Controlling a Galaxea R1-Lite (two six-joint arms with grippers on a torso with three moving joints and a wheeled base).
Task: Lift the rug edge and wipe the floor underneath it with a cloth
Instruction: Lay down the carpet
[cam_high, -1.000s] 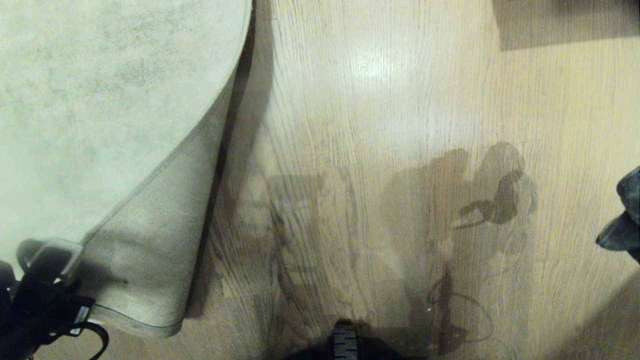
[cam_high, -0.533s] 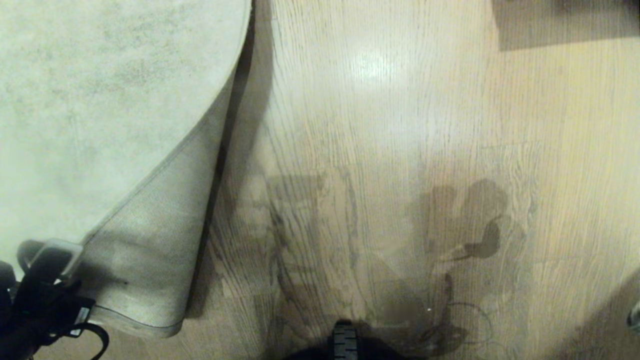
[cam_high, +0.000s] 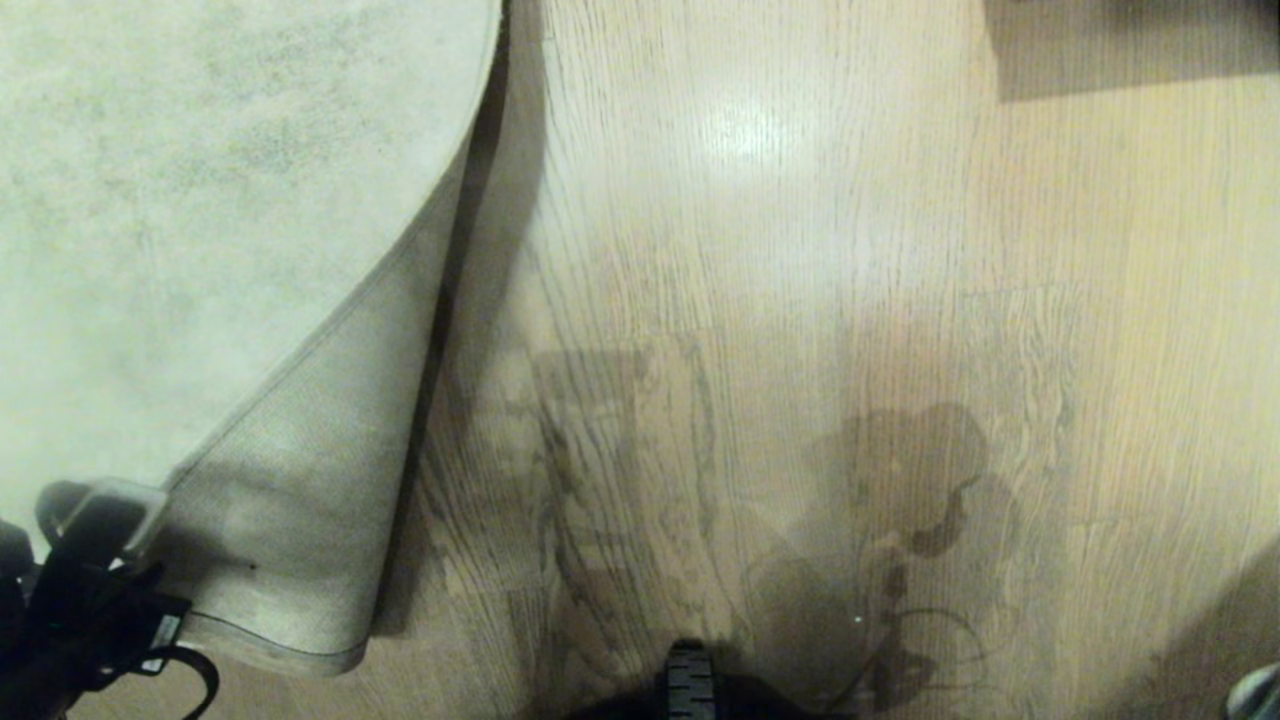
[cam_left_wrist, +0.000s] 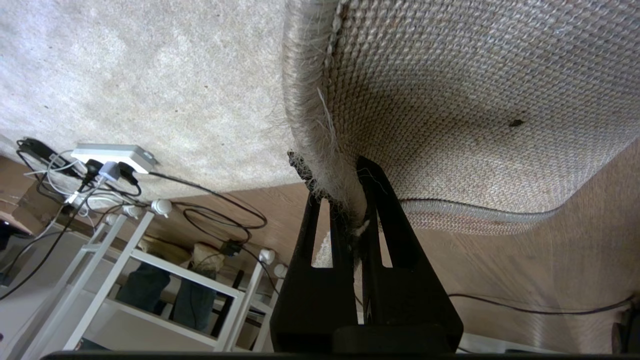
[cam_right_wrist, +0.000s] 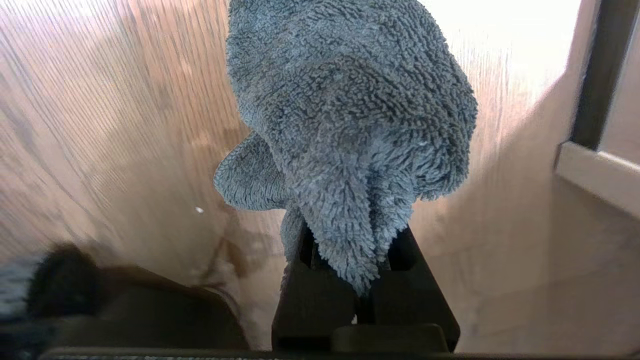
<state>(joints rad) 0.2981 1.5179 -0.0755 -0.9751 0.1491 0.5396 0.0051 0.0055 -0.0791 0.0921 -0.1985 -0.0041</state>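
Observation:
The pale mottled rug (cam_high: 200, 200) covers the left of the head view. Its near corner is folded up, so the woven tan backing (cam_high: 300, 500) shows. My left gripper (cam_left_wrist: 345, 197) is shut on the rug edge (cam_left_wrist: 320, 130) and holds it off the wood-plank floor (cam_high: 760, 300); the left arm (cam_high: 70, 610) is at the bottom left. My right gripper (cam_right_wrist: 350, 250) is shut on the fuzzy grey cloth (cam_right_wrist: 350, 115), which bunches above its fingers, over the floor (cam_right_wrist: 125, 125). In the head view only a small grey patch (cam_high: 1258, 692) shows at the bottom right corner.
A white power strip (cam_left_wrist: 112, 154) with tangled cables lies on the rug's far side, next to a white rack (cam_left_wrist: 150, 270). A black cable (cam_left_wrist: 540, 306) runs across the floor. A dark rectangle (cam_high: 1130, 40) sits at the top right. My base (cam_high: 690, 690) is at the bottom centre.
The cloth at the right edge of the head view has dropped down towards the bottom right corner and almost out of sight. Its shadow slid nearer. The left gripper and rug have not moved.

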